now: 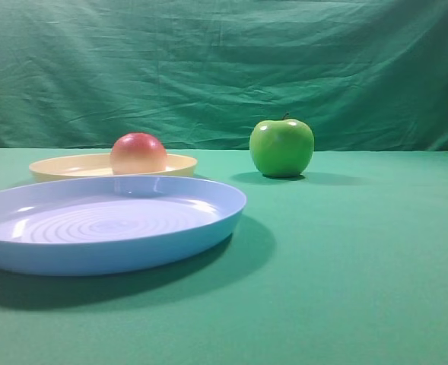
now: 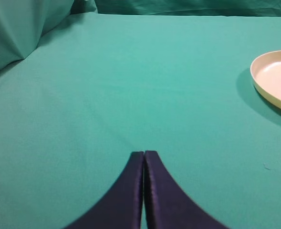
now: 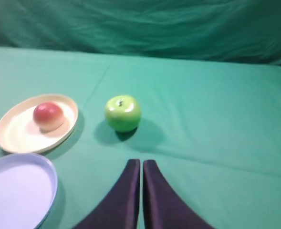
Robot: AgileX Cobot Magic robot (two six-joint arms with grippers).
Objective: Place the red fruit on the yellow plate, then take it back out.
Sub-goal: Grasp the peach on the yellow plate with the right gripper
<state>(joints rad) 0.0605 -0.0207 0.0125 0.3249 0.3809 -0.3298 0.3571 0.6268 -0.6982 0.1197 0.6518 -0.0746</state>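
With its jaws pressed together on nothing, the right gripper (image 3: 141,163) hovers well short and right of the red fruit (image 3: 48,115), a smooth red-to-peach ball resting inside the yellow plate (image 3: 16,136), toward its far side.

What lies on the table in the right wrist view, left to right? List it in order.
Blue plate → yellow plate with the red fruit on it → green apple. The closed right gripper sits at the bottom edge, just right of the apple's line.
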